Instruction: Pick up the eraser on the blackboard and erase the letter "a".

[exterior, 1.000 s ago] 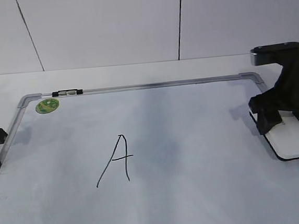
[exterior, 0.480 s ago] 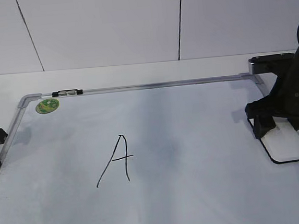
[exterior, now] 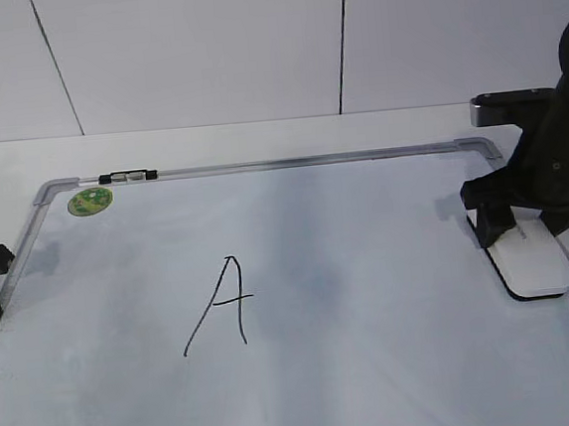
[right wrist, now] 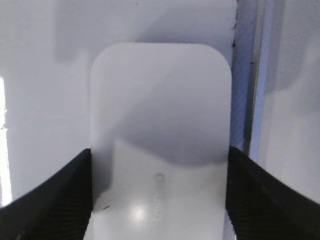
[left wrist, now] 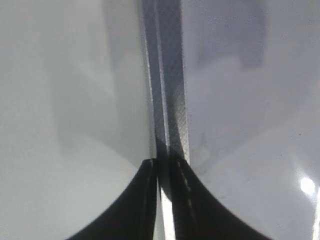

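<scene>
Right pincer (exterior: 505, 224), black and two-fingered, straddling the white rounded-rectangular plastic eraser (exterior: 530, 259) with thin black felt underside, at about three o'clock on the large white dry-erase board (exterior: 378, 364) with grey metal frame. In the right wrist view, fingers (right wrist: 55, 200) flanking both long sides of the eraser (right wrist: 160, 145), touching or nearly so; apparently gripping, though firm contact hard to confirm. Eraser lying flat, felt side down, just beside the right frame rail (right wrist: 250, 75), likely parked there to keep the writing area free. Gripped across the narrow width, probably so the felt stays flat for wiping. Near the board's centre, toward seven o'clock of it, a thin black marker letter (exterior: 223, 303), angular and tall here, well apart from the eraser and untouched. Small round green sticker (exterior: 90, 201) and small black-and-silver clip (exterior: 129, 176) at eleven o'clock on the frame. Left pincer (left wrist: 165, 200) closed on the left frame rail (left wrist: 167, 100) at nine o'clock, holding the board steady and clear of the working path. White counter (exterior: 258, 136) under the board. Judged: set-down stage, eraser being released beside the right frame rail.
</scene>
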Available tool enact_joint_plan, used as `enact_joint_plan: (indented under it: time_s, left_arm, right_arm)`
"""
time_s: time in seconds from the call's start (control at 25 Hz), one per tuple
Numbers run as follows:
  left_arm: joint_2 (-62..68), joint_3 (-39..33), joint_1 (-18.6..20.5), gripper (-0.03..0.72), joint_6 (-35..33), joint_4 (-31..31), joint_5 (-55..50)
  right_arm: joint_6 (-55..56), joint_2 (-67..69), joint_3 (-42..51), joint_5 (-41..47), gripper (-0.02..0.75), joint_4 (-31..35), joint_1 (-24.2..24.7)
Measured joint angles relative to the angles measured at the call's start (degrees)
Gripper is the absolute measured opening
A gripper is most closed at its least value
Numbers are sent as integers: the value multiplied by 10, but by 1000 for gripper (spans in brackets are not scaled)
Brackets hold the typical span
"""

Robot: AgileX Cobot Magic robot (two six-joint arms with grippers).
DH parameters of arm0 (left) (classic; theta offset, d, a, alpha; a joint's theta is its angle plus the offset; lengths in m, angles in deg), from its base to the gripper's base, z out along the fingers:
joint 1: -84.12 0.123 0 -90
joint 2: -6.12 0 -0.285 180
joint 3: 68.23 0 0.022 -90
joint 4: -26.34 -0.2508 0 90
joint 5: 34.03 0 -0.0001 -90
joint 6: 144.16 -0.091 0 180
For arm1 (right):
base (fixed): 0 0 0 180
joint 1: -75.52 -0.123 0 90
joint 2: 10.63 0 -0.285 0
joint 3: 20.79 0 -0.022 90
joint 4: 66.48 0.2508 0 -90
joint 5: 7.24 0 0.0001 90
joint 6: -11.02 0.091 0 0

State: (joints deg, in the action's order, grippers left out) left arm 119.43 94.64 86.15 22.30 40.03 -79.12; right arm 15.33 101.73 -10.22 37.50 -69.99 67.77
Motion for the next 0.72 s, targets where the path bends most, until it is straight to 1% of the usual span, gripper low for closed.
enact_joint_plan:
  time_s: [0.28,0.72]
  left_arm:
    - [0,0,0,67,0,0,0]
    - [0,0,0,67,0,0,0]
  right_arm:
    - [42,0,-1,6,582,-43,0]
    - [46,0,-3,12,582,-53,0]
